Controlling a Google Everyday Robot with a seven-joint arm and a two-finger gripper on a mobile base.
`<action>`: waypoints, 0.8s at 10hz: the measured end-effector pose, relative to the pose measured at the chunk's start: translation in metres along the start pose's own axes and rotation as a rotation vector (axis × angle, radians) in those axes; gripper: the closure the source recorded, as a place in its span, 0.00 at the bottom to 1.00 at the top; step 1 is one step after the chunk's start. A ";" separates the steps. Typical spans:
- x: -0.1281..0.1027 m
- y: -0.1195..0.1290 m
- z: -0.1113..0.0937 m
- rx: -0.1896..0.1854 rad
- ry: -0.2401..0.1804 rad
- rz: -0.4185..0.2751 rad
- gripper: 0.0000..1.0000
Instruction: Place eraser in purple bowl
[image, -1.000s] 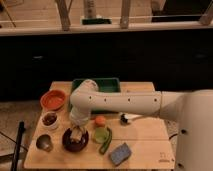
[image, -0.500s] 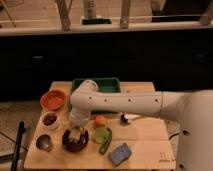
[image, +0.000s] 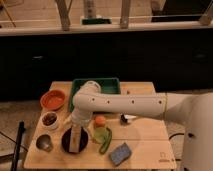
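Note:
The purple bowl (image: 65, 143) sits near the front left of the wooden table. A tan eraser (image: 76, 142) lies across the top of it, from the back rim to the front rim. My gripper (image: 76, 129) hangs straight down over the bowl, above the eraser. Whether it touches the block I cannot tell. The white arm reaches in from the right and bends down above the bowl.
An orange bowl (image: 52, 100), a small white bowl (image: 49, 120) and a metal cup (image: 44, 143) line the left side. A green tray (image: 107, 86) lies at the back. An orange item (image: 100, 120), a green item (image: 104, 140) and a blue-grey sponge (image: 120, 154) lie right of the bowl.

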 end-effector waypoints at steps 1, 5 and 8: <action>0.000 -0.001 0.000 0.001 -0.001 -0.001 0.20; 0.000 -0.003 -0.002 -0.005 -0.005 -0.009 0.20; 0.000 -0.005 -0.003 -0.011 -0.009 -0.018 0.20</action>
